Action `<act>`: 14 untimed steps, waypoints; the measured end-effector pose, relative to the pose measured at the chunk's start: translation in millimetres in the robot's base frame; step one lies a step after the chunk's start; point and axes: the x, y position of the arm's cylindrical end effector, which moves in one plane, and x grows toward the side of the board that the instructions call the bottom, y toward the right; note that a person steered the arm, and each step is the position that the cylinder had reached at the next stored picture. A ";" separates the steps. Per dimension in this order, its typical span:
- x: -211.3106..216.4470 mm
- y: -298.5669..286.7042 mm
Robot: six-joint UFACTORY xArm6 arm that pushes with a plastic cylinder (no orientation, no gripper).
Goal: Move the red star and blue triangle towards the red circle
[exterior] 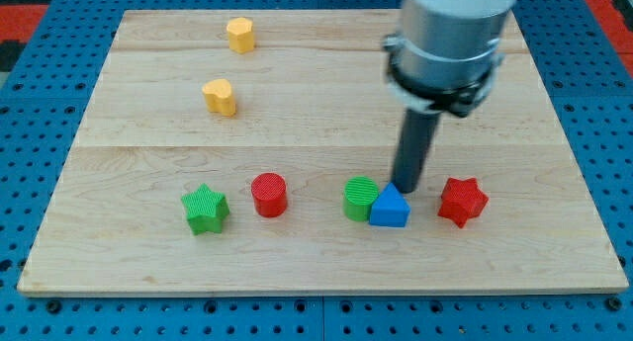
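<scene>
The red circle stands on the wooden board at the lower middle-left. The blue triangle lies to its right, touching a green round block on its left side. The red star sits further to the view's right, apart from the triangle. My tip is down on the board just behind the blue triangle's top right edge, between the triangle and the star, touching or nearly touching the triangle.
A green star lies left of the red circle. Two yellow blocks, a hexagon-like one and a heart-like one, sit at the upper left. The board rests on a blue pegboard surface.
</scene>
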 end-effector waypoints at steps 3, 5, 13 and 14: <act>10.8 -112.7; -4.1 -83.1; 15.6 93.7; 15.4 -7.7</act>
